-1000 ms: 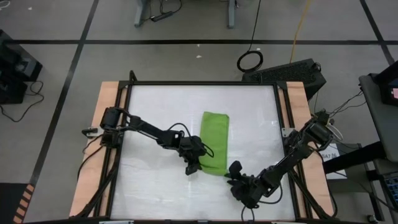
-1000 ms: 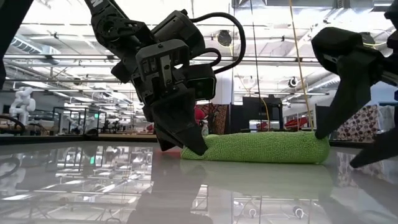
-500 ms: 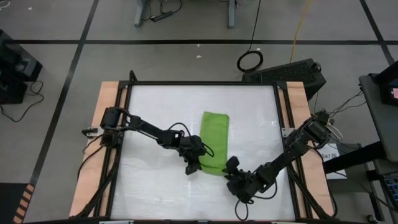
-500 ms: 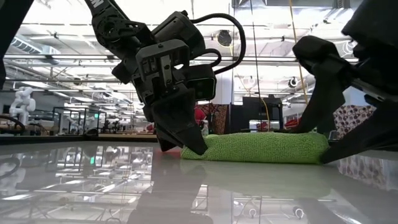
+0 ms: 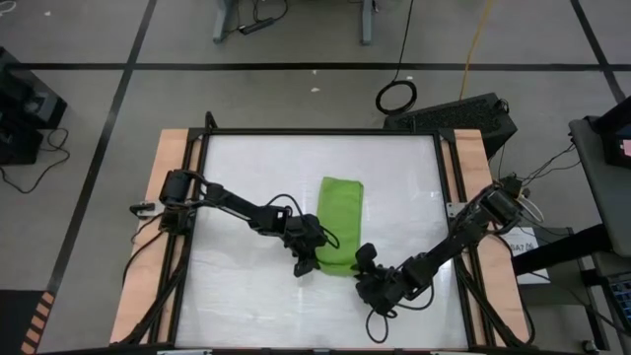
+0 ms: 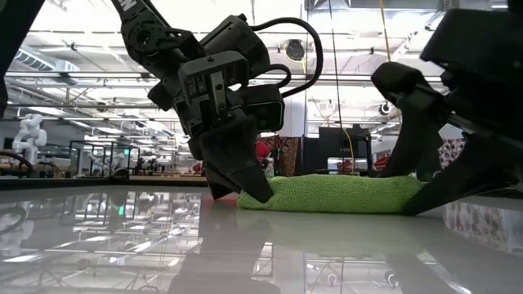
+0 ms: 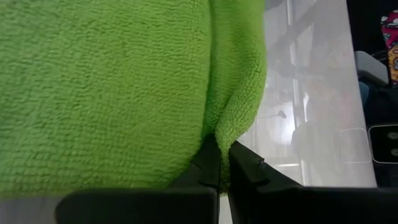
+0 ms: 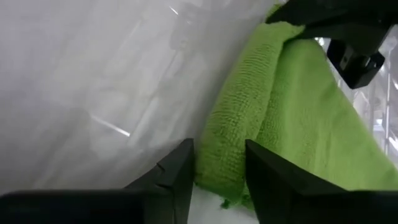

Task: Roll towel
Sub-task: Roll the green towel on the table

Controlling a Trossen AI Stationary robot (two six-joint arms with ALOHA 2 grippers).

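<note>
The lime-green towel (image 5: pixel 340 219) lies folded into a long strip on the white table, its length running from near to far. My left gripper (image 5: pixel 305 264) is at the strip's near left corner and is shut on it. My right gripper (image 5: pixel 365 262) slants down at the near right corner. Its fingers are open and stand on either side of that corner's thick folded edge (image 8: pixel 219 163). In the low view the towel (image 6: pixel 343 194) shows as a low mound between the two grippers. My left gripper pinches a raised pleat of the towel at its near left corner (image 7: pixel 219 127) between its two fingers. They slant down from the table's left. The rest of the towel lies flat on the table. My right gripper: I cannot tell whether its fingers (image 8: pixel 177 171) touch the folded edge between them.
A black frame (image 5: pixel 320 131) and wooden side strips (image 5: pixel 170 158) border the table. Bare white surface lies left, right and beyond the towel. Cables and a dark box (image 5: pixel 463 113) sit on the floor past the far edge.
My right gripper has swung toward the table's left, up to the towel's near right corner, and now straddles that corner. Its fingers have drawn somewhat closer together. The towel has not moved.
</note>
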